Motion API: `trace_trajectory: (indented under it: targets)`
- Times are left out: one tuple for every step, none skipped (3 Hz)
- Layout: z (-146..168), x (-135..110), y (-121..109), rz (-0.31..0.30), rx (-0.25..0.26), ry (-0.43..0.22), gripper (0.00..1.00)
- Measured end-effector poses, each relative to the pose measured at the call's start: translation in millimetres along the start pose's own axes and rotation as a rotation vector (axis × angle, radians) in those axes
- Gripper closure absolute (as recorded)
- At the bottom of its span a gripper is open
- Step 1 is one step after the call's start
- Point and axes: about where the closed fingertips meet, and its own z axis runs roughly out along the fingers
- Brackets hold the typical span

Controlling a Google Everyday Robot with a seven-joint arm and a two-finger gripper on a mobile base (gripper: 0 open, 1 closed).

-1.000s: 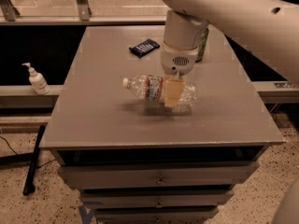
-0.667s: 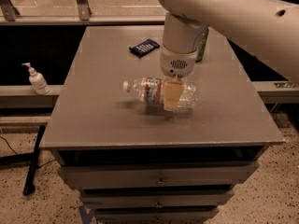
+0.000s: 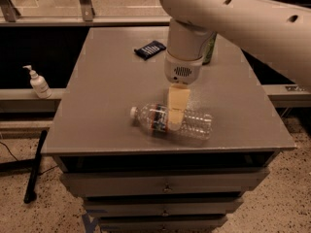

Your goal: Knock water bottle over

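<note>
The water bottle [image 3: 194,124] is clear ribbed plastic with a white cap and a red, white and blue label band. It lies on its side on the grey table [image 3: 97,106], near the front edge, with the cap pointing left. My gripper [image 3: 175,123] hangs straight down from the white arm and sits over the bottle's middle. I cannot tell whether it touches the bottle.
A dark blue packet [image 3: 150,49] lies at the back of the table. A green soda can [image 3: 210,50] stands behind my arm at the back right. A small white pump bottle [image 3: 39,83] stands on a ledge to the left. Drawers sit below the table top.
The bottle, lying on its side throughout, has shifted toward the table's front edge. My gripper has stayed almost where it was.
</note>
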Motion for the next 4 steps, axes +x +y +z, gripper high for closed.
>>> trace_trajectory:
  targets:
    - [1.3,-0.9,1.5,0.014,0.005,-0.003,0.0]
    - [2.8,-1.4,4.2,0.028,0.009,-0.008,0.0]
    - [1.4,-1.4,5.0,0.033,0.013,-0.012,0.0]
    - [-9.8,5.5,4.4,0.091,0.038,-0.104,0.0]
